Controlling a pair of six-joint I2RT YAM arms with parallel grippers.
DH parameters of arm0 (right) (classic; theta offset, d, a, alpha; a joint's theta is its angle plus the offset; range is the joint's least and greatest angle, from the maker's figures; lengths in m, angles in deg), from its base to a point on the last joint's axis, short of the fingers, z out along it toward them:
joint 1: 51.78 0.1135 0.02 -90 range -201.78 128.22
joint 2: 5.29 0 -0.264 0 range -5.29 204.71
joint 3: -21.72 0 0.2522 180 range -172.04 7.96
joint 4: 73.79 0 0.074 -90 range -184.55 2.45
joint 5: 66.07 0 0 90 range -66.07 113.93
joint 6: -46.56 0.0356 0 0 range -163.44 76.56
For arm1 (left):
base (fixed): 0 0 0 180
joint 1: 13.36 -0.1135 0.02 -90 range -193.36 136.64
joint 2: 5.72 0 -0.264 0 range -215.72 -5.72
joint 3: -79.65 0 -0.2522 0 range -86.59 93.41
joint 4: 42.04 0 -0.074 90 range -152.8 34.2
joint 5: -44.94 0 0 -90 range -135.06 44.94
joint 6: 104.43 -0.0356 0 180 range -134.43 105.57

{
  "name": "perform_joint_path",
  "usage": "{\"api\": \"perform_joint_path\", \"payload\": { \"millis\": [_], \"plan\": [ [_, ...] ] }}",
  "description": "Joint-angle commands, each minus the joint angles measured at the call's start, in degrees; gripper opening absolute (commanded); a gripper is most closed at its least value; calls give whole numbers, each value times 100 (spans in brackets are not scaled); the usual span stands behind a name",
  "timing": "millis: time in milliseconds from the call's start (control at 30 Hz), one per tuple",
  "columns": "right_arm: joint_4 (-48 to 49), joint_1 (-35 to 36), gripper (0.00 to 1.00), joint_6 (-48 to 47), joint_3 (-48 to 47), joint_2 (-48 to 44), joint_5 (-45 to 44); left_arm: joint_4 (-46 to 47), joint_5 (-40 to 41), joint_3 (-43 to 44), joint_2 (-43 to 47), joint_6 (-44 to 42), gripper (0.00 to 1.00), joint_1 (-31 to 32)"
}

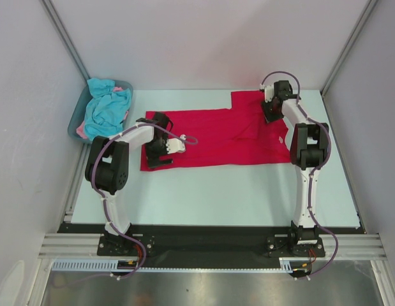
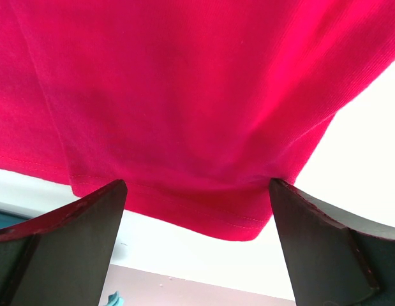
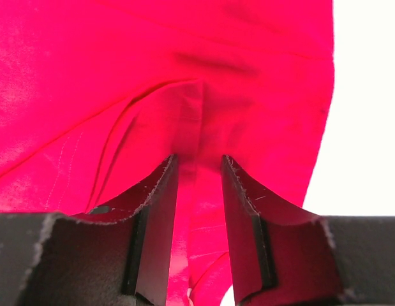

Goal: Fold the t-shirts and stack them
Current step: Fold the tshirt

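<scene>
T-shirt [image 1: 210,137] in red lies spread on tabletop [image 1: 216,191]. Left end effector [image 1: 160,155] is wide open over its left edge. Right end effector [image 3: 198,172] pinches a fold of it nr the far right corner.

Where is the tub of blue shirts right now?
In the top view, the grey-blue tub sits at the table's far left corner beside the left wall, just left of the red t-shirt.

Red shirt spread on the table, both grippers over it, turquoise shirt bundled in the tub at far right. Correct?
No: the tub with the turquoise shirt sits at far left, as the top view shows. The rest, red shirt included, holds.
</scene>
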Motion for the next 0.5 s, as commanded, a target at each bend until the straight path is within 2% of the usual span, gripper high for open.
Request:
{"api": "perform_joint_path", "payload": {
  "millis": [0,467],
  "plan": [
    [86,59,38,6,12,-104,138,-59,-49,38,272,136,100,70],
    [42,156,37,-56,56,-87,200,-42,-85,108,201,154,100,96]
  ]
}}
